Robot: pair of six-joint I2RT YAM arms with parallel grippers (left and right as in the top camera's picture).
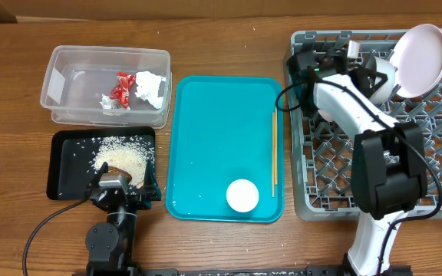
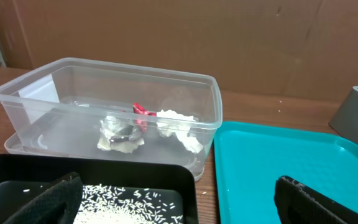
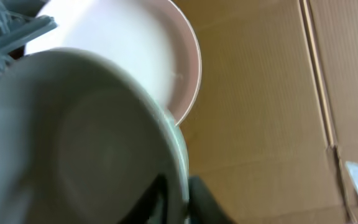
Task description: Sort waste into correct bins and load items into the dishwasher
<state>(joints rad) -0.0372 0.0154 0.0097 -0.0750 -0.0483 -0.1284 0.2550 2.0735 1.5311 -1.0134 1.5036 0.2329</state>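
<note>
Two items wait on the teal tray [image 1: 206, 153]: the white cup [image 1: 242, 195] and the chopsticks [image 1: 274, 153], both well apart from the right pincer [image 1: 363, 70], back toward its arm's base. That pincer reaches over the far end of the dish rack [image 1: 436, 169]. In its wrist view the two dark fingers straddle the rim of the greyish-white bowl [image 3: 73, 143], so I'd say it is just letting go of the bowl. Just beyond the bowl, the pink plate [image 1: 420, 54] stands on edge in the rack.

Across the table, the left pincer [image 2: 179, 208] has its fingers spread wide and holds nothing. The black tray [image 1: 67, 165] with the rice [image 1: 125, 157] lies right under and ahead of it. The clear tub [image 1: 60, 77] sits farther ahead, with the red wrapper [image 1: 121, 90] and napkin [image 1: 150, 88] inside.

The waste looks sorted, so the step in hand is loading the bowl. Next, to my eye, the right pincer must finish opening and back away from the bowl beside the plate without knocking it. The cup and chopsticks come after.
</note>
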